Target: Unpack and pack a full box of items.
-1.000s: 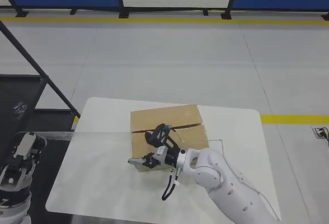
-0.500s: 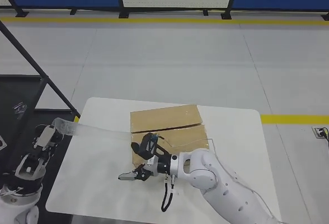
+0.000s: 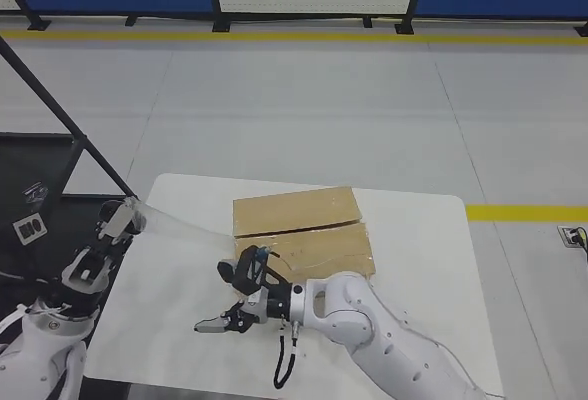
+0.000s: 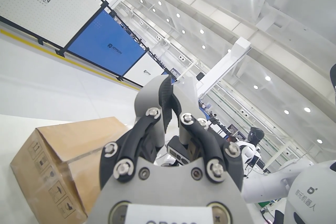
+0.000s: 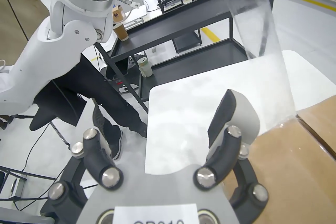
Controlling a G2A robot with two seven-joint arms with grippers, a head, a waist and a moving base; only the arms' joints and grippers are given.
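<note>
A closed cardboard box [image 3: 299,235] sits mid-table, its top flaps meeting at a seam. A long clear tape strip [image 3: 184,230] runs from that seam off to the left, where my left gripper [image 3: 124,215] holds its end beyond the table's left edge. In the left wrist view that gripper [image 4: 168,93] has its pads pressed together, with the box [image 4: 60,151] below it. My right gripper [image 3: 214,325] is open just above the table, to the front left of the box. Its wrist view shows the spread fingers [image 5: 231,114], the tape strip [image 5: 257,25] rising ahead and the box [image 5: 288,156] beside them.
The white table [image 3: 174,300] has bare surface left of and in front of the box. A black shelved cart [image 5: 178,25] stands off the table's left side, carrying a paper cup [image 5: 120,30] and a tumbler [image 5: 145,67].
My left gripper has moved along the table's left edge, carrying the tape end with it. My right gripper has slid left and toward the front, away from the box.
</note>
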